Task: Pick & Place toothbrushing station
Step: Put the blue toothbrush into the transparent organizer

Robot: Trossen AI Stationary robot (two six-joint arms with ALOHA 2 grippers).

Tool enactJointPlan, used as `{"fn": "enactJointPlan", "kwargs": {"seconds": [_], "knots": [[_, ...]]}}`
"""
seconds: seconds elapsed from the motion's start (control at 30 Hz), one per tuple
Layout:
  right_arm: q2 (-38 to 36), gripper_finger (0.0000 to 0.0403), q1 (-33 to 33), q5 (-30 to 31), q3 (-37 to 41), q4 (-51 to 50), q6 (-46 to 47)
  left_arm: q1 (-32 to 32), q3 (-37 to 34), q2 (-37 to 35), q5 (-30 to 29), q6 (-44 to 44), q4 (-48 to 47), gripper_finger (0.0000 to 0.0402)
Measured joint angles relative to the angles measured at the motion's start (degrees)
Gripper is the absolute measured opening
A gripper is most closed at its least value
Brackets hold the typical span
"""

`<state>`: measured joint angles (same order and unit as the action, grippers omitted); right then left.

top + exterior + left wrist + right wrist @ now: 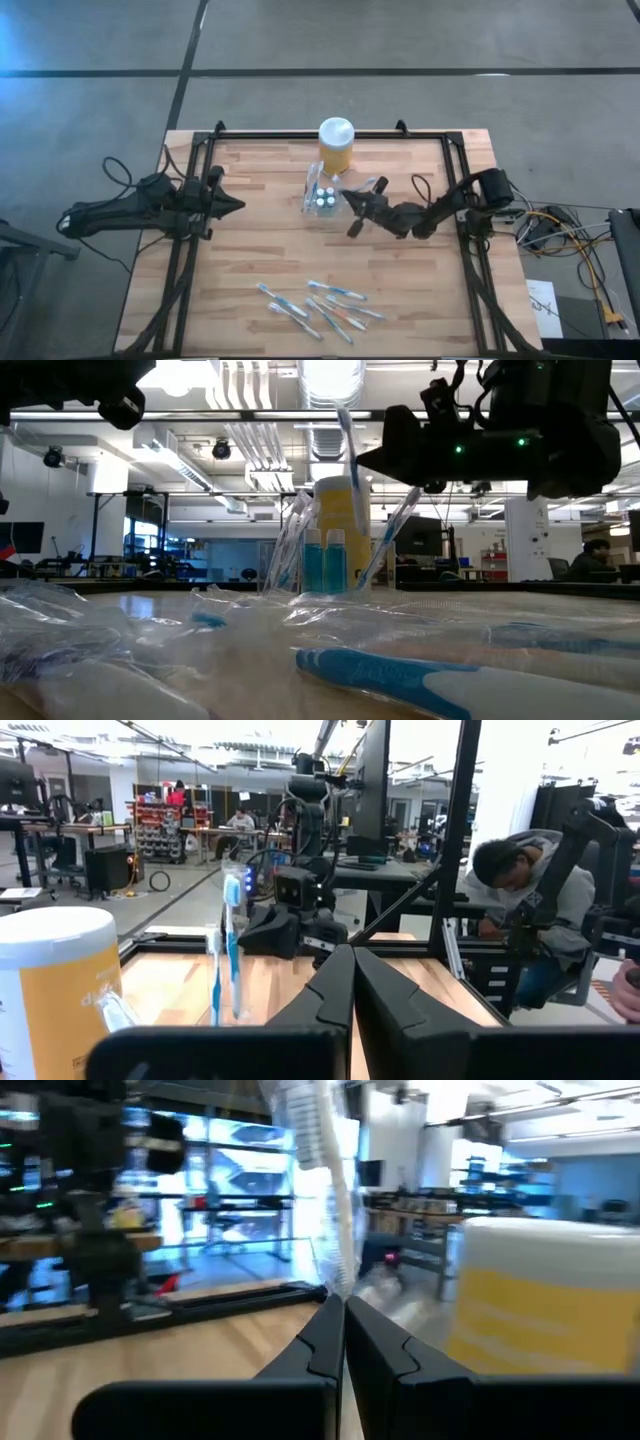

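Toothbrushing station (pixel 322 198): clear plastic holder, upright, table's far middle, toothbrushes and blue tubes standing inside.

yellow jar (pixel 58 988) label lettering blurred, no text legible

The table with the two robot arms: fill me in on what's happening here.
The right gripper, shut, sits right beside the clear plastic holder near the back middle of the table; whether it grips anything is unclear. The holder stands upright with toothbrushes and small tubes in it, just in front of a yellow jar. More toothbrushes lie loose near the front edge. The left gripper, also shut, waits at the left, empty.
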<state>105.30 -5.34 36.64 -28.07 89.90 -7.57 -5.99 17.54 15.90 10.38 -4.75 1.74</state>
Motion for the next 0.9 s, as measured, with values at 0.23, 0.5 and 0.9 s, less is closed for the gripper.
{"fn": "enactJointPlan", "kwargs": {"seconds": [0.23, 0.5, 0.9], "knots": [[0.1, 0.0008, 1.62, 2.46, 2.24, -0.28, 1.99, -0.01, -1.47, 0.2, -0.01, 0.08, 1.58, 0.0008], [5.08, 0.0008, 2.88, 2.45, 2.23, -0.09, 7.43, -0.01, -2.95, 0.22, -0.01, -0.77, 5.42, 0.0009], [5.76, 0.0008, 3.03, -2.06, 2.27, -4.1, 11.23, -0.01, -2.95, 0.22, -0.01, -1.49, 5.84, 0.0014]]}}
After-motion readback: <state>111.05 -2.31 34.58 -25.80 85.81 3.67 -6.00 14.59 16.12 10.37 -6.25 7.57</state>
